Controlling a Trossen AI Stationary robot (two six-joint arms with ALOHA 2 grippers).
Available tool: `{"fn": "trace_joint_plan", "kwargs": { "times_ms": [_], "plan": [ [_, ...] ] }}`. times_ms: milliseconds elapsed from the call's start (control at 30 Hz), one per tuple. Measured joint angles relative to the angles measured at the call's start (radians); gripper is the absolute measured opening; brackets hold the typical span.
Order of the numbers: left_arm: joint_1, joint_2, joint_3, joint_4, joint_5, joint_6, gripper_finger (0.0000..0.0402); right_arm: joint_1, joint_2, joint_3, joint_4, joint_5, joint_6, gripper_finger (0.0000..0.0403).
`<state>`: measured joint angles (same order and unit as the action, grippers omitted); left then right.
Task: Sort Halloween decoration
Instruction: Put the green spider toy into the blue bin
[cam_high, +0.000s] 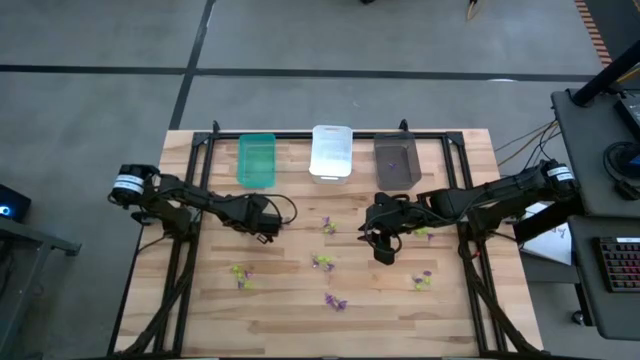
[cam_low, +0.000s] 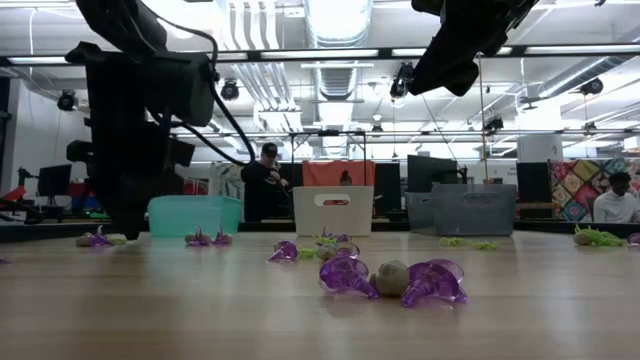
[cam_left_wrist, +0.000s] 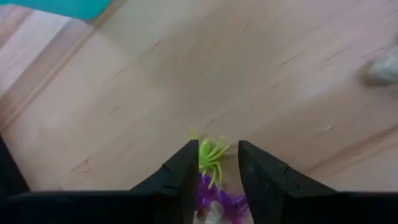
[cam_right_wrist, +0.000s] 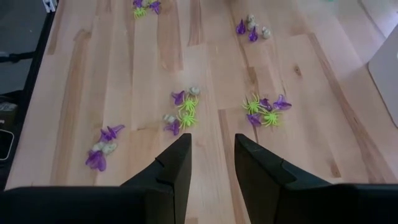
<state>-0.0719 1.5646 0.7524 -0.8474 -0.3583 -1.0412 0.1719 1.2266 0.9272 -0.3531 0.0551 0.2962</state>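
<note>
The left gripper (cam_left_wrist: 214, 180) sits low over the table (cam_high: 290, 310) just in front of the green bin (cam_high: 256, 160), its fingers parted a little with a yellow-green spider (cam_left_wrist: 210, 155) between the tips and a purple trinket (cam_left_wrist: 214, 198) beneath, though I cannot tell if either is pinched. The right gripper (cam_right_wrist: 208, 163) hovers in front of the grey bin (cam_high: 397, 160), fingers slightly apart and holding nothing. The other trinkets (cam_high: 322, 262) lie scattered in small clusters across the boards in front of the 3 bins, the white bin (cam_high: 331, 152) standing between green and grey
</note>
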Motion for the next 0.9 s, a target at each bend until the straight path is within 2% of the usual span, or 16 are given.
{"fn": "trace_joint_plan", "kwargs": {
  "times_ms": [300,467,667,900],
  "plan": [
    [0.001,-0.001,-0.035,0.038,-0.027,0.005,0.0088,0.0,0.0,0.0,0.032,0.001,0.0,0.0109],
    [0.001,-0.005,-0.051,0.067,-0.029,0.007,0.0065,0.0,0.0,0.0,0.039,0.001,0.0,0.0109],
    [0.001,-0.003,-0.048,0.072,-0.028,0.011,0.0008,0.0,0.0,0.0,0.041,0.001,0.0,0.0109],
    [0.0,0.0,-0.025,0.071,-0.025,0.048,0.0001,0.0,0.0,0.0,0.041,0.001,0.0,0.0109]
  ]
}}
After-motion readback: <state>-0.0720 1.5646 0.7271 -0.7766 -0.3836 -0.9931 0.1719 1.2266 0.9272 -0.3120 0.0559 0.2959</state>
